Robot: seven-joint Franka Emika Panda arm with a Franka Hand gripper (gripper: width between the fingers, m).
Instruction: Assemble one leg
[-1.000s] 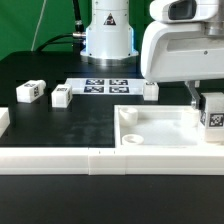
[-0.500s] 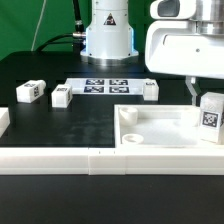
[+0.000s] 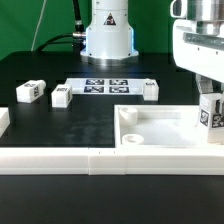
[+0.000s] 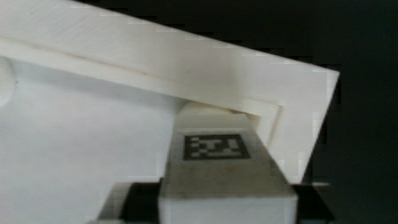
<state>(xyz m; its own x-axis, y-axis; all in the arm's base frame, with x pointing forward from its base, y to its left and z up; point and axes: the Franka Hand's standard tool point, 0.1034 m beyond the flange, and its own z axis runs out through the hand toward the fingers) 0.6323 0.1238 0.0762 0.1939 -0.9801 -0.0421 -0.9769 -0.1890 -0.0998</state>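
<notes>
My gripper [image 3: 211, 101] is at the exterior view's right, over the near right corner of the large white tray-like part [image 3: 160, 124]. It is shut on a leg [image 3: 212, 116], a small white block with a marker tag facing the camera, held upright at that corner. In the wrist view the leg [image 4: 221, 160] fills the space between the dark fingers [image 4: 139, 203], with its tag toward the tray's corner rim [image 4: 267, 95]. Whether the leg's lower end touches the tray is hidden.
Three more legs lie on the black table: two at the exterior view's left [image 3: 28, 92] [image 3: 61, 96] and one by the marker board [image 3: 150, 90]. The marker board [image 3: 105, 86] lies before the robot base [image 3: 107, 35]. A white wall [image 3: 60, 160] runs along the front.
The gripper has turned in place, and the held leg is still at the tray's corner. The other parts have not moved.
</notes>
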